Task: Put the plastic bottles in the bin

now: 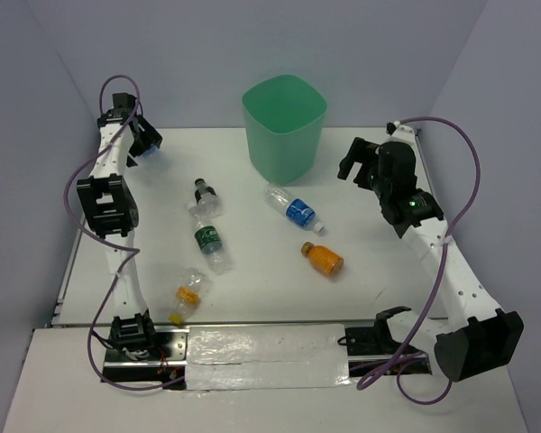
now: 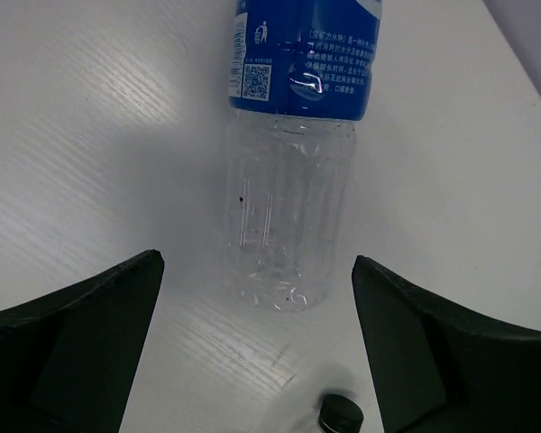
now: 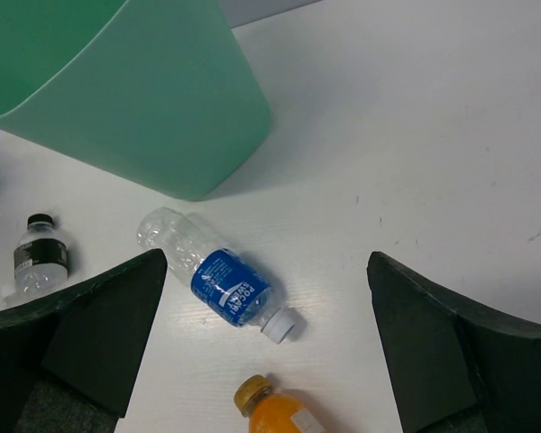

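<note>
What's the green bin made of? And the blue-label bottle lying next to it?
The bin looks like plastic: smooth, evenly mint-green, slightly glossy walls. The blue-label bottle seems to be thin clear plastic: you can see the table through its ribbed body.

We look down from high above the near edge over the whole table [image 1: 270, 280]. Our left wrist view sits close above a blue-labelled bottle [image 2: 293, 180] at far left. Our right wrist view, farther off, shares the bin [image 3: 135, 108] with the overhead.
</note>
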Available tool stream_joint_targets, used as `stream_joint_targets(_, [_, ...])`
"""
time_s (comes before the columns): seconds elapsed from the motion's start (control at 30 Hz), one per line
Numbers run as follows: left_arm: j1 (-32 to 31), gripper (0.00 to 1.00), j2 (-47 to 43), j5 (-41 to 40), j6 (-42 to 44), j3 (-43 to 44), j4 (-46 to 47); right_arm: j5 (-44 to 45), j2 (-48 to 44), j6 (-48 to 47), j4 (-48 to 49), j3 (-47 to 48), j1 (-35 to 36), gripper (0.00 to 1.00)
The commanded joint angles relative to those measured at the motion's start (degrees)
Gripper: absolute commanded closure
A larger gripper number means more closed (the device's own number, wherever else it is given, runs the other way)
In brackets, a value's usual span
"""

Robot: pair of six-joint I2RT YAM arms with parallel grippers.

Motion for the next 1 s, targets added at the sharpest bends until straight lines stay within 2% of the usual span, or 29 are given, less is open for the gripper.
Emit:
stream_joint_targets(0.0, [-0.01,0.01,2.04,-0.1,1.66,0.25,2.26,-0.74,0.7,0.56,0.91,3.66,0.46,0.0])
stream_joint_targets(0.1, [-0.01,0.01,1.26,-0.9,0.78,-3.69,5.94,-1.27,1.4,1.0,0.64,4.19,0.37,0.0])
stream_joint_targets(0.23, [-0.09,0.02,3.53,-1.52,1.04,-2.13,6.3,-1.97,2.28,1.88,0.91,4.46,0.64,0.0])
stream_joint_targets(0.33, [-0.09,0.06,4.68,-1.43,1.39,-1.42,6.83,-2.14,2.46,2.5,1.26,4.37,0.64,0.0])
stream_joint_targets(0.63, [-0.18,0.44,0.9,-2.22,3.15,-7.49,9.3,-1.18,2.63,2.94,0.38,5.25,0.81,0.0])
stream_joint_targets(0.73, [-0.27,0.47,-2.78,-2.13,3.94,-8.72,8.06,-1.18,2.28,3.11,0.2,5.6,0.81,0.0])
stream_joint_targets(0.83, [-0.97,0.48,-12.94,0.58,7.1,-12.39,7.8,-1.27,1.49,3.38,-0.06,5.69,0.9,0.0])
stream_joint_targets(0.9, [-1.68,0.48,-17.8,4.0,10.44,-13.46,7.36,-1.35,0.53,3.55,0.38,5.07,0.9,0.0])
stream_joint_targets(0.97, [-2.64,0.48,-24.89,11.12,14.03,-14.95,6.48,-1.44,-0.18,3.9,0.73,4.63,0.99,0.0])
